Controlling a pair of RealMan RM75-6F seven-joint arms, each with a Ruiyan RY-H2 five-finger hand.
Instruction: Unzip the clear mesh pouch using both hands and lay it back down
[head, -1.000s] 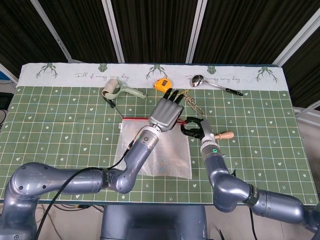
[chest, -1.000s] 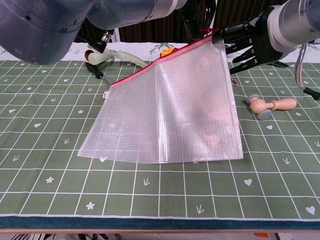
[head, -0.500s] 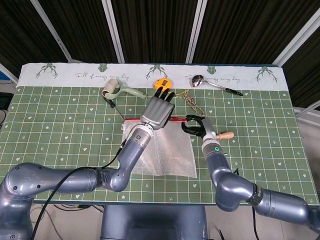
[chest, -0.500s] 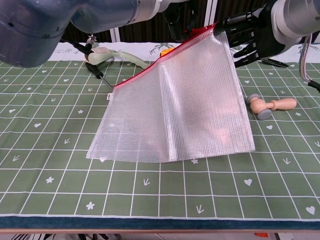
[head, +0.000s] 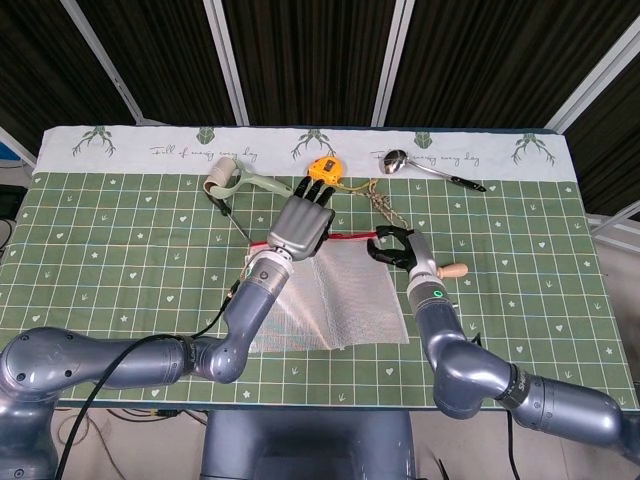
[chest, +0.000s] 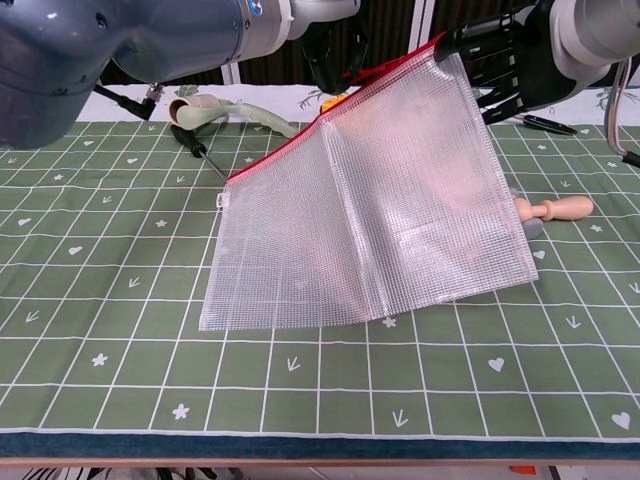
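Observation:
The clear mesh pouch (head: 335, 300) (chest: 380, 210) with a red zipper edge (head: 345, 237) (chest: 280, 150) has its right end raised off the green mat while its left end lies flat. My right hand (head: 398, 250) (chest: 515, 65) grips the raised right corner by the zipper's end. My left hand (head: 298, 225) (chest: 335, 55) sits on the zipper line near its middle, fingers stretched toward the far side; it seems to pinch the zipper there, where the edge kinks upward. The slider itself is hidden by the hand.
A wooden-handled tool (head: 452, 270) (chest: 555, 208) lies just right of the pouch. Behind are a yellow tape measure (head: 321, 167), a cord (head: 385, 205), a spoon (head: 395, 158), a pale green lint roller and a screwdriver (chest: 190, 140).
My left hand has slid left along the zipper line. The right hand has carried the raised corner a little right and higher, and the pouch's lower right corner has swung out toward the wooden tool.

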